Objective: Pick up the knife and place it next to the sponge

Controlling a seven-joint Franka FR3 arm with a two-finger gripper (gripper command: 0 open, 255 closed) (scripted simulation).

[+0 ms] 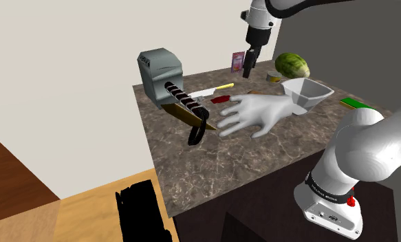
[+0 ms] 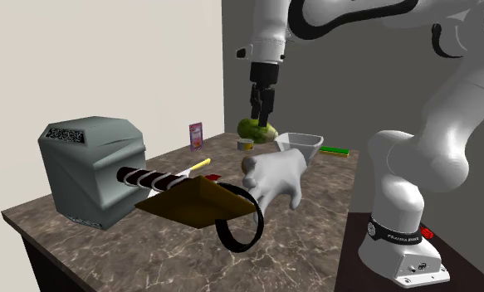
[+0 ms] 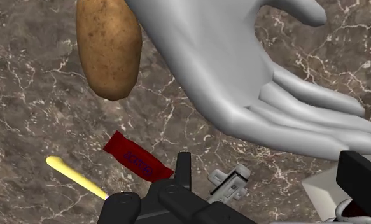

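The gripper [image 1: 247, 73] hangs high over the counter [image 1: 192, 165] with its fingers spread wide and nothing between them, above the patch by the potato and the white glove's [image 1: 261, 113] palm. The knife [image 1: 216, 89] lies flat off to one side, between the glove's fingers and the back wall, with a little red packet [image 1: 219, 100] between it and the glove. It's a skinny thing: thin yellow handle, pale blade, barely any height to it. To grab it well, the arm probably wants to move sideways to the knife, drop down, turn the fingers across the handle and close low against the counter, since something that thin slips easy. It should steer clear of the packet and the glove's fingers going down. The sponge [image 1: 355, 104] sits on the glove's other side, past its wrist, so the carry has to clear the glove
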